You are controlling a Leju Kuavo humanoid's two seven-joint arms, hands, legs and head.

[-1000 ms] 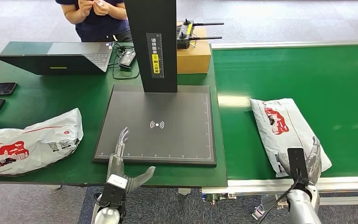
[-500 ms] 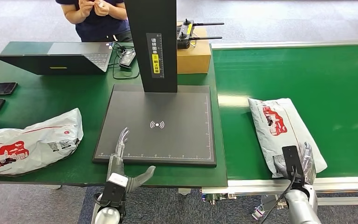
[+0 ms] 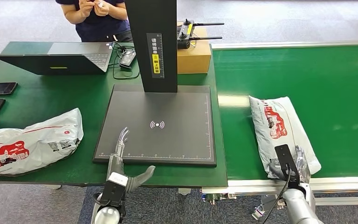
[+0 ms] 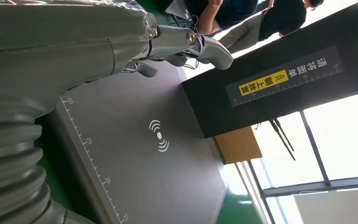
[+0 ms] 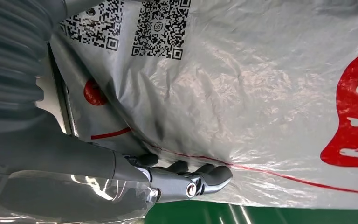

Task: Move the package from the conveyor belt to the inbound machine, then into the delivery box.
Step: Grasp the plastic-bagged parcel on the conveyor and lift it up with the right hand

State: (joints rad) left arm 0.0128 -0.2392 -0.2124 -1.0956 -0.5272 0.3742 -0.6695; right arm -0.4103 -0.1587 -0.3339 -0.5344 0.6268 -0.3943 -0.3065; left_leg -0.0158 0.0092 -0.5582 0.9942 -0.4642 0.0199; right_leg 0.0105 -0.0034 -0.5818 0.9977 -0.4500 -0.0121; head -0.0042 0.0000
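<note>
Silver right hand point(image 3: 299, 164) grips package point(image 3: 282, 127); left hand point(image 3: 121, 164) splayed, empty.

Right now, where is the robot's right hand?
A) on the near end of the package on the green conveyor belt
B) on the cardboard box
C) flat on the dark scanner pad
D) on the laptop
A: in the head view the right hand sits at the near end of the white package lying on the conveyor belt, and the right wrist view shows its fingers pressed into the plastic.
</note>
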